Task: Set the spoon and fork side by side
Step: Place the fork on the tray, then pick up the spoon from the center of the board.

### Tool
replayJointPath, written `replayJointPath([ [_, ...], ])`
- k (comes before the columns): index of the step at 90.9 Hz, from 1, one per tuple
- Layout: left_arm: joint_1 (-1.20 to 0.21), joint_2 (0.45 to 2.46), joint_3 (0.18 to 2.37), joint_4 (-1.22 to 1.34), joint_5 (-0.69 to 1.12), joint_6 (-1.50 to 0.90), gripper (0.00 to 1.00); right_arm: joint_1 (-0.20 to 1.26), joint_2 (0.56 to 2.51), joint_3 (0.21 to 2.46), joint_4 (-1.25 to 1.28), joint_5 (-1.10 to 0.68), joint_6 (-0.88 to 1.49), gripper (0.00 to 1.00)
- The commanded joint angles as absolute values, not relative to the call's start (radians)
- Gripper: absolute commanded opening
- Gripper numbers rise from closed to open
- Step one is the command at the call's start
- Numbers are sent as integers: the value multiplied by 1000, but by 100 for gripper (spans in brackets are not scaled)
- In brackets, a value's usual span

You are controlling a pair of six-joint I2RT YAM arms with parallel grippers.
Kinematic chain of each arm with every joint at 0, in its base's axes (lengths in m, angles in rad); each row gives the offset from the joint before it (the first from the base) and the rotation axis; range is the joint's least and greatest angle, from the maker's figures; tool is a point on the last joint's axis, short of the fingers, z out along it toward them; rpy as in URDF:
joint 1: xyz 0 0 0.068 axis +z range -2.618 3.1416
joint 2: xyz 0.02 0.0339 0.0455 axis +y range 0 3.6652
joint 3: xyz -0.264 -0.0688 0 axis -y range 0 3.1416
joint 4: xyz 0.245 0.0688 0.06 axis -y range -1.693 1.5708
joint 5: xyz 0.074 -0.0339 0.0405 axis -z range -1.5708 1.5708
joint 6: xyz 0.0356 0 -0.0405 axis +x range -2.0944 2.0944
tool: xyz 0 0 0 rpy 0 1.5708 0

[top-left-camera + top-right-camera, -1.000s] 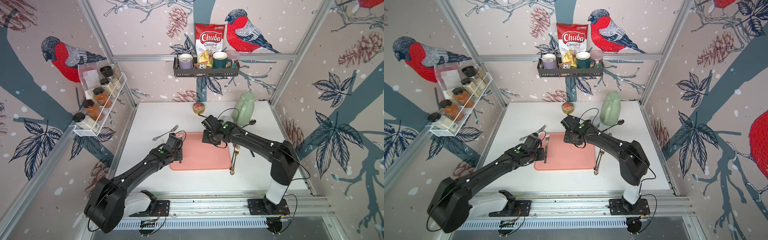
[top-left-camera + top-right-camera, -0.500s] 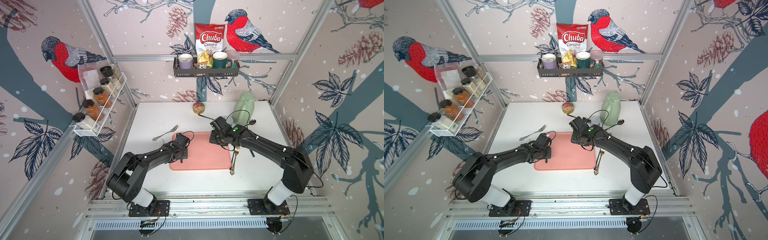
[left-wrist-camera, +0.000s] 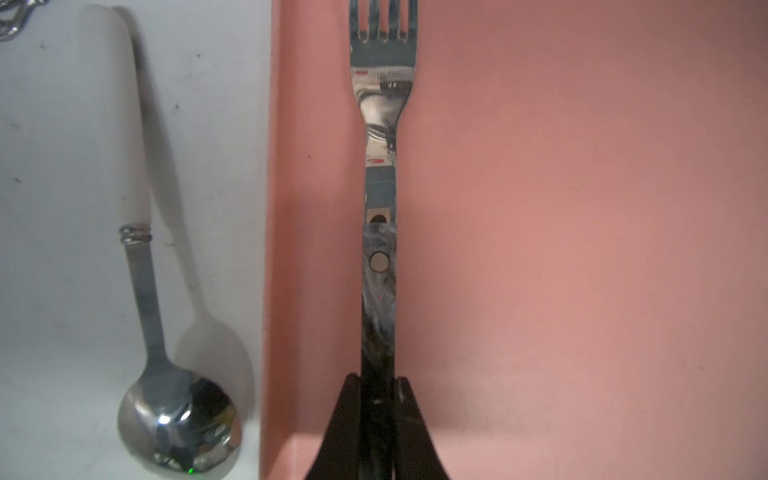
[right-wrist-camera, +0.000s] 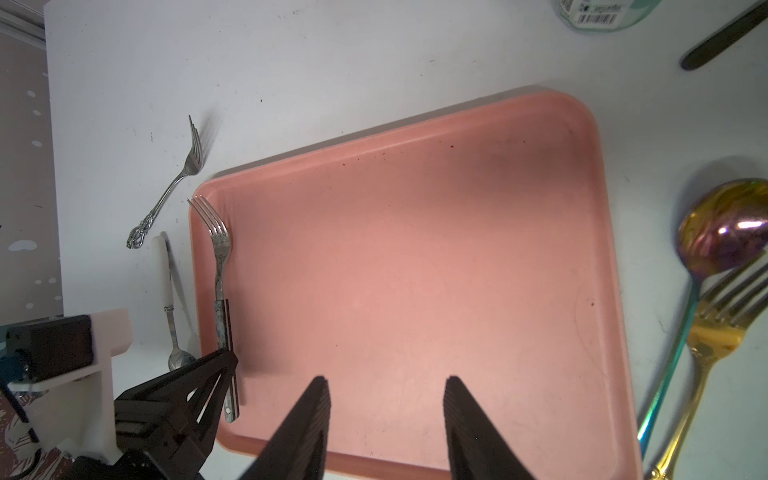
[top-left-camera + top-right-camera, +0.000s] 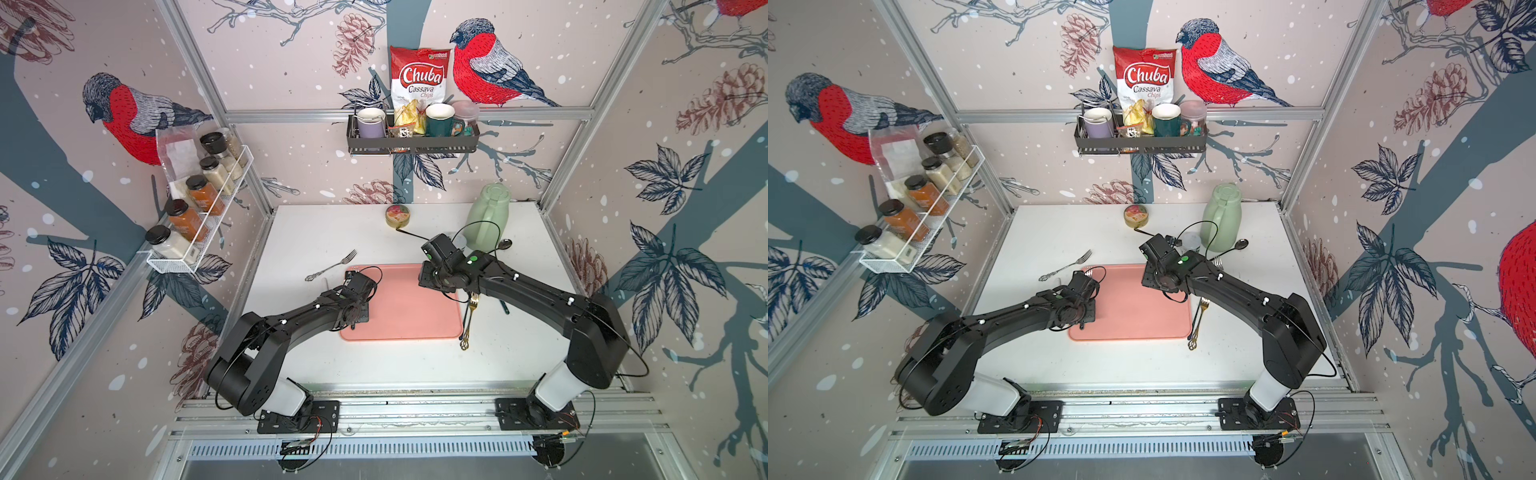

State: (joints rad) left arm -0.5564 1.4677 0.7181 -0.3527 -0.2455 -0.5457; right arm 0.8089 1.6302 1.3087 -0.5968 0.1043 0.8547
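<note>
My left claw [image 3: 378, 384] is pinching the steel marbled-handle fork [image 3: 382, 124] by its handle end, with 2 black fingers [image 3: 345, 415] pressed against either side of it. The fork sits over the flat pink plastic tray [image 3: 582, 249], running along 1 side wall, tines pointing away from me. Whether it rests on the tray floor or hangs just above it, I cannot tell.

Over that wall, on the white table [image 3: 62, 145], lies the steel white-handled spoon [image 3: 145, 291]. It is just beside the tray and nearly parallel to the fork, only flipped: its bowl is by my fingers and its white handle is up by the tines.

My right claw [image 4: 384, 380] hovers above the tray, spread apart, with nothing between its fingers.

Beyond the spoon, an ornate silver fork [image 4: 166, 199] lies slanted on the table. Off the tray's opposite side, a gold fork [image 4: 706, 336] and an iridescent spoon [image 4: 723, 232] lie overlapping. A pale green jug [image 5: 488, 214] stands at the back.
</note>
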Motion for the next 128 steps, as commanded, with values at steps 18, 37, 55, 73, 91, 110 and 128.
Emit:
replayJointPath([
  [18, -557, 1445, 683, -357, -244, -547, 13, 803, 1601, 1285, -581, 110, 846, 46],
  [37, -547, 1489, 710, -387, -232, -504, 19, 801, 1587, 1274, -583, 112, 845, 46],
  [55, -546, 1393, 750, -472, -307, -504, 52, 800, 1560, 1266, -590, 119, 842, 46],
  [73, -489, 1293, 784, -515, -403, -521, 53, 800, 1533, 1262, -593, 123, 842, 46],
  [91, -315, 1380, 828, -488, -344, -515, 51, 802, 1524, 1254, -591, 117, 840, 46],
  [110, -249, 1519, 883, -441, -261, -511, 51, 802, 1514, 1233, -565, 93, 833, 46],
  [128, -195, 1647, 921, -426, -195, -500, 47, 799, 1500, 1224, -569, 93, 820, 44],
])
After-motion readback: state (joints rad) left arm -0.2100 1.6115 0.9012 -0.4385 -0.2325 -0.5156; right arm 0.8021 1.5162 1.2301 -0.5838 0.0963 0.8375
